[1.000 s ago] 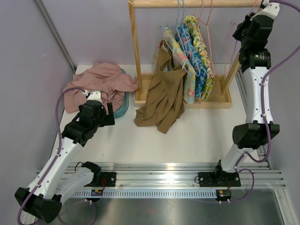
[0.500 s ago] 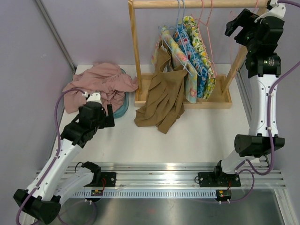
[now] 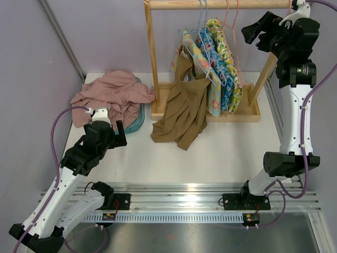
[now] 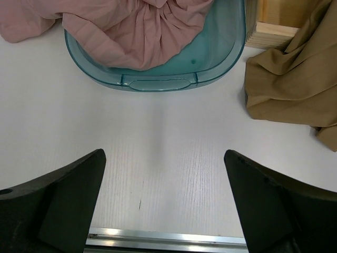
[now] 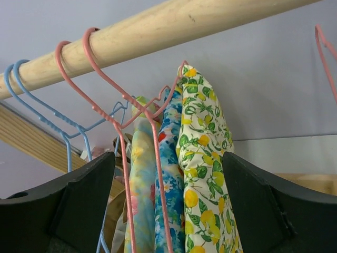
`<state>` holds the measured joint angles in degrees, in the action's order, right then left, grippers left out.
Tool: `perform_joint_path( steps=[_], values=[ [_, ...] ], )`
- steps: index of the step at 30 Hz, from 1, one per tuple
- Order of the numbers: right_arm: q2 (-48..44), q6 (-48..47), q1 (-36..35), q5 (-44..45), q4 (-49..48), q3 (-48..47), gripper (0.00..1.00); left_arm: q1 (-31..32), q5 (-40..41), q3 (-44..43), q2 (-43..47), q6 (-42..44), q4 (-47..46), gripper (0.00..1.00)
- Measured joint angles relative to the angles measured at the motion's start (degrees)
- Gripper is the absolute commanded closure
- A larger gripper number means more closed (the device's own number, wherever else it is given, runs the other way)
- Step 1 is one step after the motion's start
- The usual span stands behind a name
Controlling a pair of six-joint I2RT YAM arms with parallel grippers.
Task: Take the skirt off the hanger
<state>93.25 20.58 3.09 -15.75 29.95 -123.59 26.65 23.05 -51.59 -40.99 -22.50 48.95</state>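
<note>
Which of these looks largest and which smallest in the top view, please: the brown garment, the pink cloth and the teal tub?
1. The brown garment and the pink cloth look about alike, too close to rank.
2. The teal tub looks smallest, though the cloth hides most of it.

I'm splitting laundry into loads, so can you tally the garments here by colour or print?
floral: 2, the pastel floral garment and the blue floral garment, both on the rack
lemon-print garment, on the rack: 1
tan garment, draped from the rack onto the table: 1
pink garment, in the teal tub: 1
Total: 5
</note>
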Motion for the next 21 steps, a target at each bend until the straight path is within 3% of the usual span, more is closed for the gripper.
perform_joint_path(
  steps=[12,17,21],
  values=[
    [5.9,0.6,-4.2,-1.7,1.6,0.0,0.2,0.0,0.3,0.6,0.1,0.0,0.4,0.01],
    [6.9,0.6,-6.2,-1.2,1.7,0.0,0.39,0.0,0.4,0.6,0.1,0.0,0.5,0.01],
    [6.9,0.6,-6.4,-0.3,1.6,0.2,0.43,0.0,0.4,0.6,0.1,0.0,0.5,0.01]
  ],
)
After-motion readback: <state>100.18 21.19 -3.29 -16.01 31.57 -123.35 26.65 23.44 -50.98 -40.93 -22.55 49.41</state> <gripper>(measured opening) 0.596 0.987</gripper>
